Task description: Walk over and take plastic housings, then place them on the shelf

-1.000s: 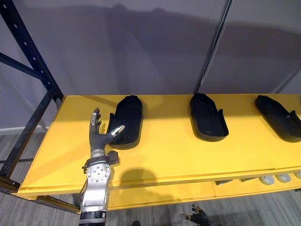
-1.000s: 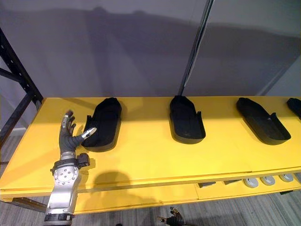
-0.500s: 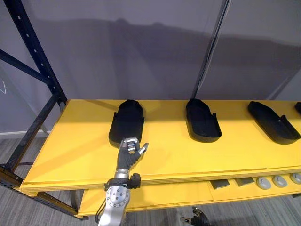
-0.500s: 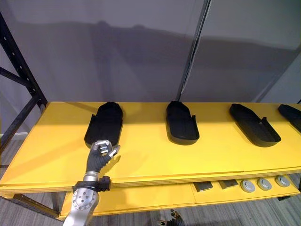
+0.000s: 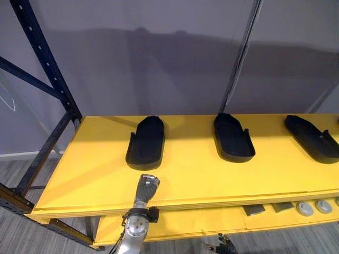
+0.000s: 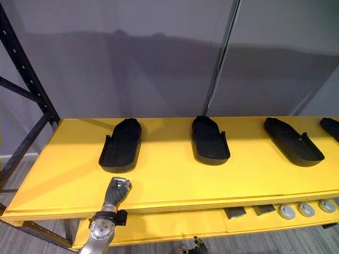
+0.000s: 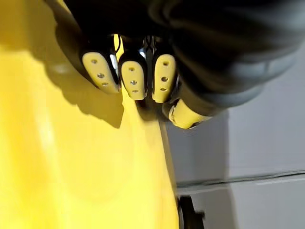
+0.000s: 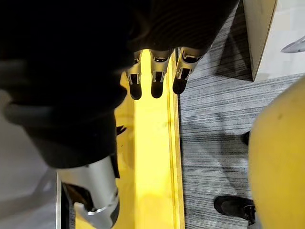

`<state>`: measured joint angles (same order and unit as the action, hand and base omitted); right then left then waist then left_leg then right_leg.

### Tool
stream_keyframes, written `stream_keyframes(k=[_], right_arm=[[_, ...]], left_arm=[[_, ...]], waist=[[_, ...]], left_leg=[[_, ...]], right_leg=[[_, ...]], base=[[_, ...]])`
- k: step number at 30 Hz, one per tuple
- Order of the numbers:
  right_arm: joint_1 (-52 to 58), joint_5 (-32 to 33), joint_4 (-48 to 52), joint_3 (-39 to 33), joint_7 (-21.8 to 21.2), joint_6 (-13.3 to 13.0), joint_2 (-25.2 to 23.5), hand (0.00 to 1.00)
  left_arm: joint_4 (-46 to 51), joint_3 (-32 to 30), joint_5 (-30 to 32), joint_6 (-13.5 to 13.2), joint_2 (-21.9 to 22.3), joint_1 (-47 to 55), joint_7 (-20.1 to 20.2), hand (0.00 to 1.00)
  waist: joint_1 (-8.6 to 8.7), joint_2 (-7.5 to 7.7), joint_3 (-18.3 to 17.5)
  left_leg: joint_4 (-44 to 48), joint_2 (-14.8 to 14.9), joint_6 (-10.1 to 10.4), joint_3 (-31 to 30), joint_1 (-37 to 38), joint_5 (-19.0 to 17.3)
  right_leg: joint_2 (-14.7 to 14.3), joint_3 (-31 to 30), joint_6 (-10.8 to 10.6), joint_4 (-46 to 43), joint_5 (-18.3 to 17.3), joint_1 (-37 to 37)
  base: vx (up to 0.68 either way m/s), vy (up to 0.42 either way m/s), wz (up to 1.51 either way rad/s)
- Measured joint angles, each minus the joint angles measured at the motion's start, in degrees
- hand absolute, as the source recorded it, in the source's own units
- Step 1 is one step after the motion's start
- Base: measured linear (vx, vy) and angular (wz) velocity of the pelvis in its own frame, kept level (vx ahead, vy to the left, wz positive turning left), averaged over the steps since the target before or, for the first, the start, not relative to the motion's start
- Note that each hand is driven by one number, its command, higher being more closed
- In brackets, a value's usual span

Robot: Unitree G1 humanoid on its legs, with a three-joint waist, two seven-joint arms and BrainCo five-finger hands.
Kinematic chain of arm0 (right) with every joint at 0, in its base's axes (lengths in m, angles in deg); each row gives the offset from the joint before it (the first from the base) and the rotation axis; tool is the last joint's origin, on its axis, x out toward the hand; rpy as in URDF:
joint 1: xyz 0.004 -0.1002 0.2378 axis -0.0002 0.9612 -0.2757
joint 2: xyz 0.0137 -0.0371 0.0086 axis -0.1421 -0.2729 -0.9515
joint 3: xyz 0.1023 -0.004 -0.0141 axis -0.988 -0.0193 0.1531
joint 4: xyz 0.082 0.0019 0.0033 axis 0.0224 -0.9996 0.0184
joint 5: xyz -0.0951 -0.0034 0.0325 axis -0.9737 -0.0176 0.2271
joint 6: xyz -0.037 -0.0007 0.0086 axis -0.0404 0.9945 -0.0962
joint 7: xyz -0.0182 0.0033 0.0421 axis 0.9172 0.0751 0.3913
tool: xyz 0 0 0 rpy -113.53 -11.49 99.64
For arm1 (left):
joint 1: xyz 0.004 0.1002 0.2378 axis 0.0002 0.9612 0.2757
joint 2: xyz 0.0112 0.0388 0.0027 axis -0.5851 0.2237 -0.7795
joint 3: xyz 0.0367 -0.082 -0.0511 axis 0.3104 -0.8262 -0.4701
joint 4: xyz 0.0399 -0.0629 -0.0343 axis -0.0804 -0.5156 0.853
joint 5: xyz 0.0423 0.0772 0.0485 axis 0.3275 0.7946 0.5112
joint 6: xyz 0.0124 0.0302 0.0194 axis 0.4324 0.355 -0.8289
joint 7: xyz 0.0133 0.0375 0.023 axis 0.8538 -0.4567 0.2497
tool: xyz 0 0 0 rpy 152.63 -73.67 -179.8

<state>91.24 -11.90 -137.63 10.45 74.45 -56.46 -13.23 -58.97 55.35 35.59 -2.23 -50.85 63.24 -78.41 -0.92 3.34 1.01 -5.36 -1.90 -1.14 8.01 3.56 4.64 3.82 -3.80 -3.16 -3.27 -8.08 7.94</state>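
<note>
At least four black, shoe-shaped plastic housings (image 5: 145, 150) are lying well apart in a row on the flat yellow shelf (image 5: 185, 177). The left hand (image 5: 147, 186) is hovering over the shelf's front edge, near the leftmost housing, its fingers curling inward around nothing. The right hand (image 5: 220, 244) is hanging below the shelf, fingers loosely spread.

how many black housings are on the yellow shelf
4: left housing, middle housing, right housing, and a fourth housing cut off at the edge; more may lie beyond.
</note>
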Motion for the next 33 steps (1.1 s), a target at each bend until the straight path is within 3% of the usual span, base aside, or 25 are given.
stream_keyframes(k=[15, 18, 33], right_arm=[[-1.14, -0.03, -1.7, -0.43, 0.06, 0.06, 0.06, 0.0], [-1.62, -0.03, -1.95, -0.44, 0.04, 0.06, 0.06, 0.0], [-3.15, -0.07, -3.68, -2.65, -0.38, 0.05, -0.18, 0.0]], left_arm=[[-7.42, -5.1, 0.57, -0.09, -0.2, -6.85, -3.93, 1.0], [-8.53, -6.75, 0.58, -0.09, -0.43, -8.01, -4.06, 1.0], [-11.18, -9.85, 0.62, 0.0, -2.06, -11.74, -4.11, 1.0]], waist=[[0.73, -0.06, 0.06], [1.71, -0.09, 0.1], [2.91, 0.03, 0.86]], left_leg=[[-0.01, 0.3, 0.19, 0.8, 0.51, -0.34], [-0.01, 0.25, 0.36, 0.81, 0.51, -0.54], [0.01, 0.21, 0.12, 1.03, 0.77, -0.75]], right_leg=[[-0.34, -0.46, 0.11, 0.46, 0.04, 0.25], [-0.32, -0.52, 0.11, 0.45, 0.04, 0.22], [-0.31, -0.78, 0.36, 0.82, 0.15, 0.49]], base=[[-0.02, -0.014, -0.03], [0.0, 0.0, 0.0], [0.0, 0.0, 0.0]])
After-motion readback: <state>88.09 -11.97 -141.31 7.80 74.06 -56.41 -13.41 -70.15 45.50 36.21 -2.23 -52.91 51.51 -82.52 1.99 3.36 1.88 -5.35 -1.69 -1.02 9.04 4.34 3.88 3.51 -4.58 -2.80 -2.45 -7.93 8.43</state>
